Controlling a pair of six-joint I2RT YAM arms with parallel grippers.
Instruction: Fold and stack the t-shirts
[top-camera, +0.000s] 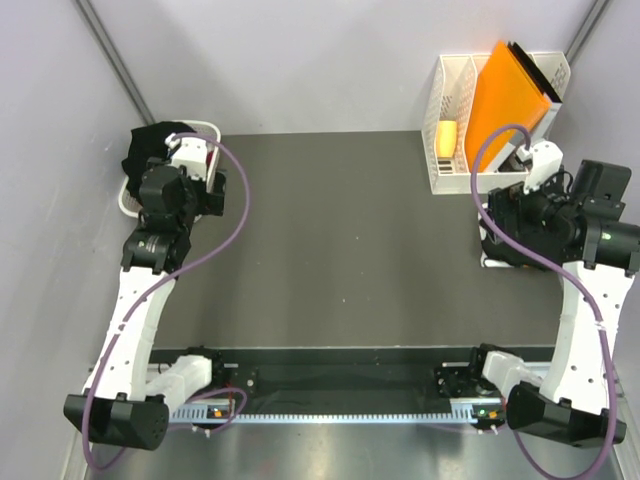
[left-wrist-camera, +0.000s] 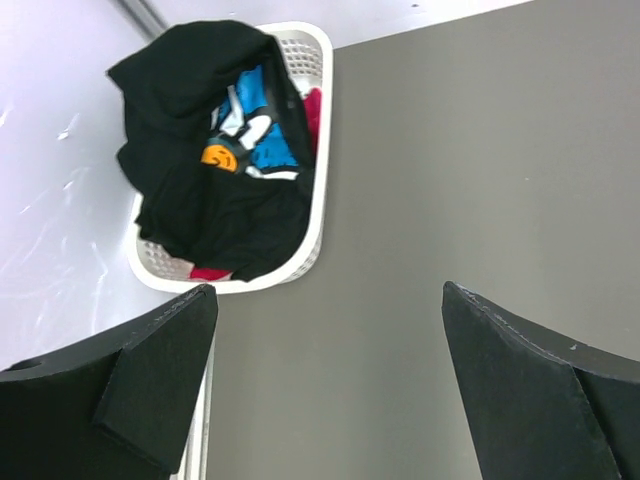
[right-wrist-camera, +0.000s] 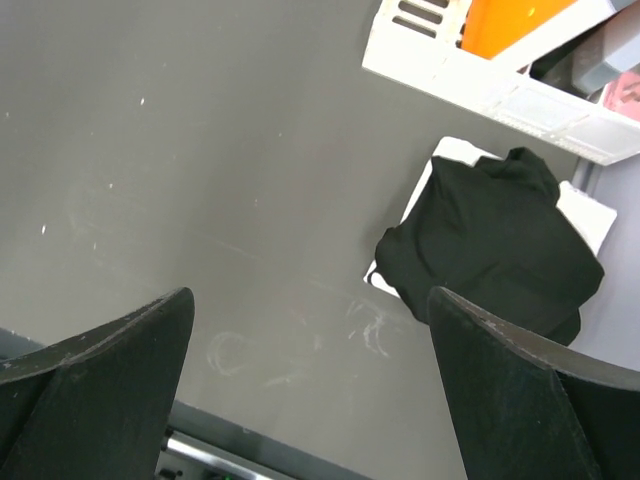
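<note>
From above, the dark grey table (top-camera: 340, 240) sits between pale grey walls (top-camera: 300, 60); a white laundry basket (top-camera: 127, 203) stands at its far left corner, heaped with a black t-shirt (top-camera: 150, 145); at the far right a white file rack (top-camera: 450, 95) holds an orange folder (top-camera: 510, 90) and a yellow item (top-camera: 447, 137) (too small to name).

In the left wrist view the basket lies against the wall; the black t-shirt spills over its rim, with a blue and white print (left-wrist-camera: 245, 130) showing among the folds and a red cloth (left-wrist-camera: 313, 105) under it; the left hand (left-wrist-camera: 328, 295) is spread wide over bare table, holding nothing, short of the basket.

In the right wrist view the table is scuffed; a second black t-shirt (right-wrist-camera: 490, 250) lies crumpled on a white folded cloth (right-wrist-camera: 590, 215), just beside the rack; the right hand (right-wrist-camera: 310, 300) is spread and empty, apart from the shirt.
</note>
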